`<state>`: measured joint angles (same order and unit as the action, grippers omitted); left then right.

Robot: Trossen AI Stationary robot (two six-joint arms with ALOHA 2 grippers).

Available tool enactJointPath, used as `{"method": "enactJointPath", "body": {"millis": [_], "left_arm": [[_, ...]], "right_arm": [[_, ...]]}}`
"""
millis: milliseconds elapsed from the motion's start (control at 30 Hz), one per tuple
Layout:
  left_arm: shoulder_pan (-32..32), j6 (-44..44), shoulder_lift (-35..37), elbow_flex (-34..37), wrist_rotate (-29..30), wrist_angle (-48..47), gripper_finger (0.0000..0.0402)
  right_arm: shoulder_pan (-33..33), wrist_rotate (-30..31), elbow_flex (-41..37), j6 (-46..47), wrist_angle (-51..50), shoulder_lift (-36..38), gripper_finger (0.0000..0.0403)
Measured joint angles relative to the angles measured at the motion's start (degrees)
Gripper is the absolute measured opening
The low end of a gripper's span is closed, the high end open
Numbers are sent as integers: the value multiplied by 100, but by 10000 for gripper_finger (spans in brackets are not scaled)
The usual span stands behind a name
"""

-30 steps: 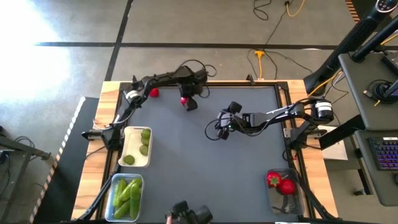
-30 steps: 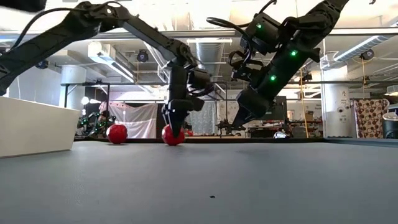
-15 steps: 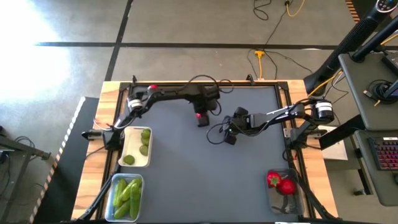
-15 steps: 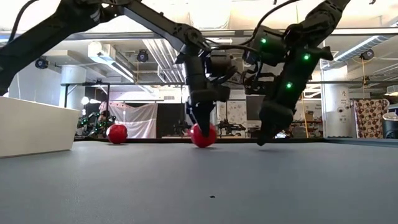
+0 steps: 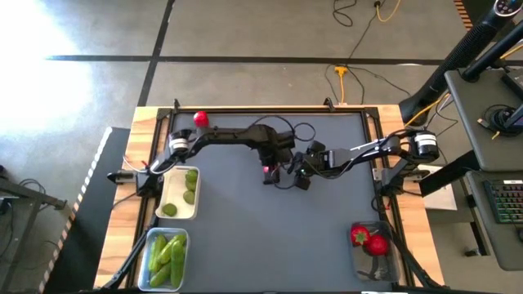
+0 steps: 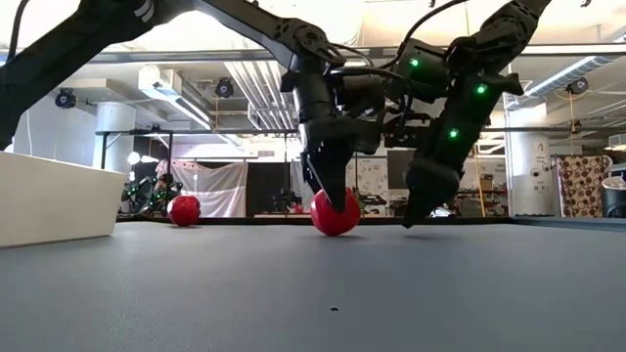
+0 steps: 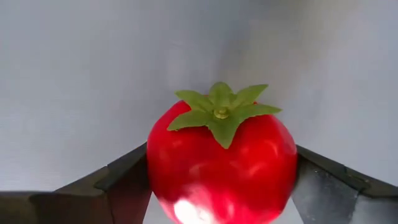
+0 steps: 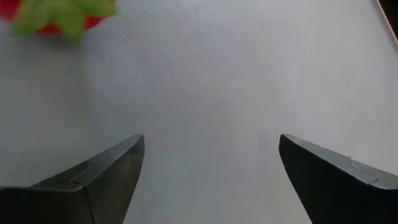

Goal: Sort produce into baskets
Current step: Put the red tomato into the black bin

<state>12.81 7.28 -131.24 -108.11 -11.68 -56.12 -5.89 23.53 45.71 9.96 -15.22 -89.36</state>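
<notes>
My left gripper is shut on a glossy red tomato near the table's middle, low over the grey mat. My right gripper is open and empty just to the right of it; its wrist view shows the tomato ahead of the fingers. A second red tomato rests on the table at the far left. The white tray holds limes, a clear tub holds green cucumbers, and another clear tub holds red pieces. My left gripper pinches the tomato's two opposite sides between its two fingers. The fingers come from above, pointing down. The tomato sits upright with its green calyx up. In the low view its bottom is at the mat; whether it touches, I cannot tell.
The tray and the cucumber tub stand along the left edge and the tub with red pieces at the near right corner. The two arms are close together at the middle. Bare mat lies toward the near edge. The tray's wall shows at the left in the low view.
My left gripper has carried the tomato from the far left part of the table toward the right and near edges, low over the mat, up to my right gripper. My right gripper has come down and shifted a little toward the table's right edge, still open.
</notes>
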Motion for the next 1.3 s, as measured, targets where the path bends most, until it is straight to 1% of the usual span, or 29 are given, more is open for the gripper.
{"method": "enactJointPath", "body": {"millis": [200,333,567,833,1067,1233,1300], "left_arm": [[-54,-77,11,120,-75,-41,324],[-27,-41,6,144,18,-152,332],[60,-35,288,126,35,-152,335],[68,-32,354,143,64,-238,336],[73,-32,326,408,78,-57,336],[97,-72,323,404,498,125,336],[95,-22,323,365,520,201,336]], "right_arm": [[0,-2,-2,0,72,0,363],[0,-3,-2,14,109,-16,363],[0,-4,-4,57,274,-22,363],[2,-4,-4,61,363,-26,363],[2,-4,-4,251,373,-28,363],[2,-4,-4,356,376,-28,364],[2,-4,-4,361,376,-28,364]]}}
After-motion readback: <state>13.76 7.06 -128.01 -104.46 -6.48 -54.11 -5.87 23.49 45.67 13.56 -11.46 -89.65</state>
